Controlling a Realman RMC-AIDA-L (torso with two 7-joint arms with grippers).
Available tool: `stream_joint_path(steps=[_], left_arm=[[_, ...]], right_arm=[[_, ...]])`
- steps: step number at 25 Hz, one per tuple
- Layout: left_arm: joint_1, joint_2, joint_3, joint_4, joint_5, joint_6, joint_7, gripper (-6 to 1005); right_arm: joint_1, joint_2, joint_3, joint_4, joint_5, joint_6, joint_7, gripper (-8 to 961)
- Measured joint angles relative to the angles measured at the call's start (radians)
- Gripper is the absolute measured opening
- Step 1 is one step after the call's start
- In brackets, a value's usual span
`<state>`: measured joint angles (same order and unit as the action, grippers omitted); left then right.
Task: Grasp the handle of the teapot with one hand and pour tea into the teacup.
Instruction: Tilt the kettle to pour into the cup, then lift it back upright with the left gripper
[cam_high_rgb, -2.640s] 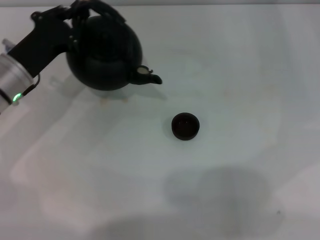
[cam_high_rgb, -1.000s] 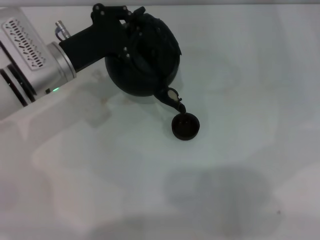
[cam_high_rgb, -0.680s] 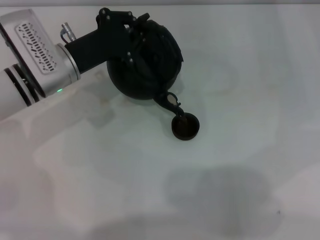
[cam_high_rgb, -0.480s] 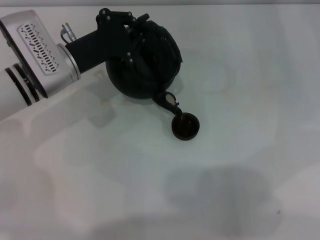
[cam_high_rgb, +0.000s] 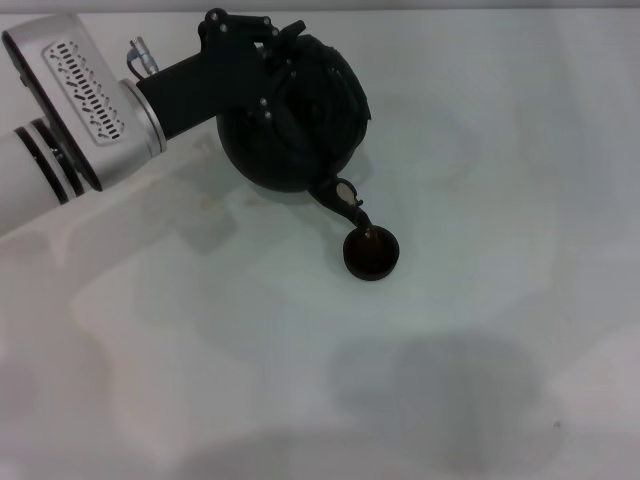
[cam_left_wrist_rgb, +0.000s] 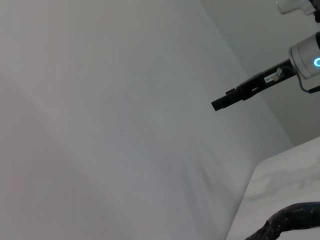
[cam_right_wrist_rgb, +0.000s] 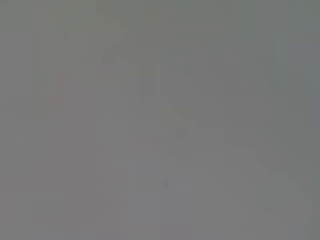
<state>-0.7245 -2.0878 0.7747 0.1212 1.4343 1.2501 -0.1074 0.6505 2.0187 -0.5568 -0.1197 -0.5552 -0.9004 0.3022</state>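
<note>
My left gripper (cam_high_rgb: 278, 72) is shut on the dark wrapped handle (cam_high_rgb: 322, 58) of the large round black teapot (cam_high_rgb: 290, 140) at the back of the table. The teapot is lifted and tilted, and its short spout (cam_high_rgb: 346, 201) points down over the far rim of the small dark teacup (cam_high_rgb: 371, 253). A thin brownish stream shows between spout and cup. A piece of the handle also shows in the left wrist view (cam_left_wrist_rgb: 292, 218). My right arm is out of the head view; its black gripper (cam_left_wrist_rgb: 235, 97) shows far off in the left wrist view.
The white table (cam_high_rgb: 450, 150) bears only the teacup. Soft shadows lie on its near part. The right wrist view shows plain grey.
Since 2.6 s ago the left arm carried the teapot right and tipped its spout over the teacup. In the last second it shifted only slightly, and the cup's inside now looks brownish.
</note>
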Motion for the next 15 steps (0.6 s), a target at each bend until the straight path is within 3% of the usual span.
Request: stream_joint_path(steps=[15], left_arm=[[0.005, 0.0, -0.008, -0.022, -0.014, -0.005, -0.008, 110]], right_arm=[[0.0, -0.002, 0.0, 0.007, 0.021, 0.007, -0.002, 831]])
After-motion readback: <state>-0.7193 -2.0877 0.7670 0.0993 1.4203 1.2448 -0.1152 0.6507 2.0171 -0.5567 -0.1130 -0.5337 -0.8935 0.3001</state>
